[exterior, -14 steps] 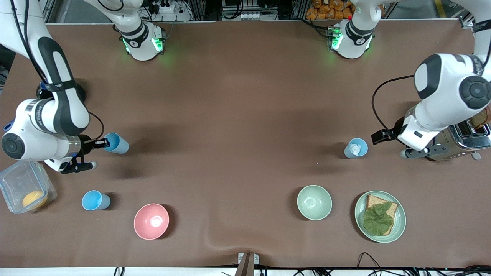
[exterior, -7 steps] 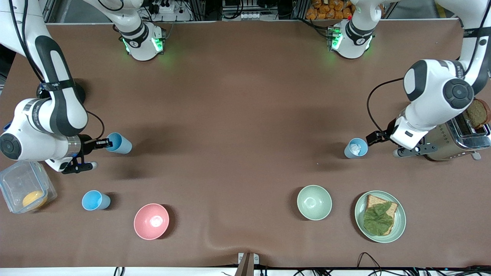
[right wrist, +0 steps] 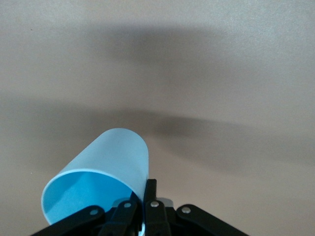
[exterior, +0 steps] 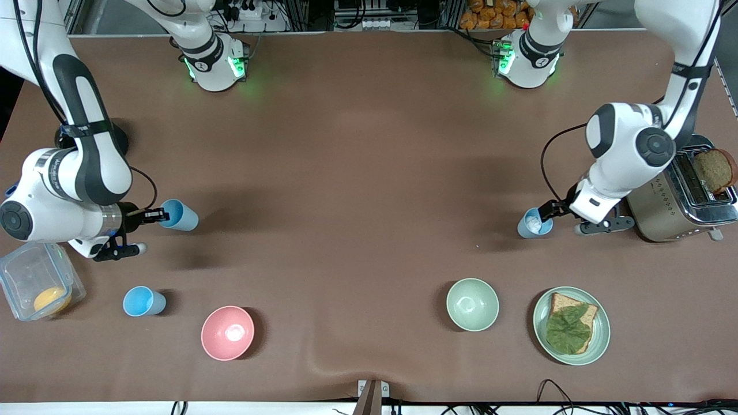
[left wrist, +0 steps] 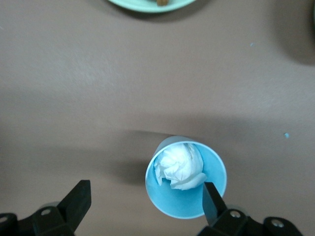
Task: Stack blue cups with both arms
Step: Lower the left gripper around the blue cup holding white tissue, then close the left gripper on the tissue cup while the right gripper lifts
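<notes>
My right gripper [exterior: 157, 216] is clamped on the rim of a blue cup [exterior: 180, 215], one finger inside, one outside, and the cup hangs tilted off the table, mouth toward the wrist. I read that pinch as a carrying hold, leaving the base free to drop into another cup.

My left gripper [left wrist: 142, 204] stands wide open around the stuffed cup [exterior: 533, 223], which sits upright just beside the toaster [exterior: 680, 202]. One finger [left wrist: 212, 201] is at the rim, the other [left wrist: 76, 202] well clear. A wad of white tissue [left wrist: 179, 166] fills this cup, so it would stack badly as the receiver, I think.

A third cup [exterior: 143, 301] stands much farther from the toaster, toward the right arm's end, between a clear box [exterior: 34, 282] and the pink bowl [exterior: 227, 332].

No brand, label or lettering I can read anywhere.
</notes>
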Tool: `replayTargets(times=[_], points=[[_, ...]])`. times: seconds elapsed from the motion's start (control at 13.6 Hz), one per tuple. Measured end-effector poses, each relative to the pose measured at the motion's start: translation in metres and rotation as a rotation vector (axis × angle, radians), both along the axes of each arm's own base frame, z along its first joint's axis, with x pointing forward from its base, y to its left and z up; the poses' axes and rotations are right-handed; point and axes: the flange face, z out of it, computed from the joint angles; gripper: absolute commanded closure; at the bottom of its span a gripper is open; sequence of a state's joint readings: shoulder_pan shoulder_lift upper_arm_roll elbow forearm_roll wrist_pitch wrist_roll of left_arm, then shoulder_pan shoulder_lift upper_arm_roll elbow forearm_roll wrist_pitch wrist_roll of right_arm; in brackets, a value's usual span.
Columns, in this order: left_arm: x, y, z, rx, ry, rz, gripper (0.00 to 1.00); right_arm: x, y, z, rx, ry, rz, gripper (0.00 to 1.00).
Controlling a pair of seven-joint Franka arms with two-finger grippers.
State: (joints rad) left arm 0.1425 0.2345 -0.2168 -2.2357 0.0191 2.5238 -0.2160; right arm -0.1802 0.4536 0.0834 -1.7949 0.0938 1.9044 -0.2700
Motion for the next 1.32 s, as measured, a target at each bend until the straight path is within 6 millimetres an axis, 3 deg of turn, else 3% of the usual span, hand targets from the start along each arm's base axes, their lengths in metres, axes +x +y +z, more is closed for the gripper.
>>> replayTargets(times=[0.44,0.59,1.17,1.32], points=[[-0.013,0.001,-0.026,-0.002,0.048,0.001,0.0,0.0,0.002,0.0,0.004,0.002,0.0,1.0],[-0.016,0.011,-0.03,-0.002,0.059,0.018,0.0,0.0,0.01,0.003,0.02,0.014,-0.005,1.0],[-0.018,0.018,-0.034,-0.003,0.068,0.026,0.0,0.002,0.076,0.034,-0.025,0.022,-0.073,1.0],[-0.018,0.018,-0.037,-0.003,0.072,0.026,0.05,0.001,0.09,0.039,-0.043,0.025,-0.102,1.0]])
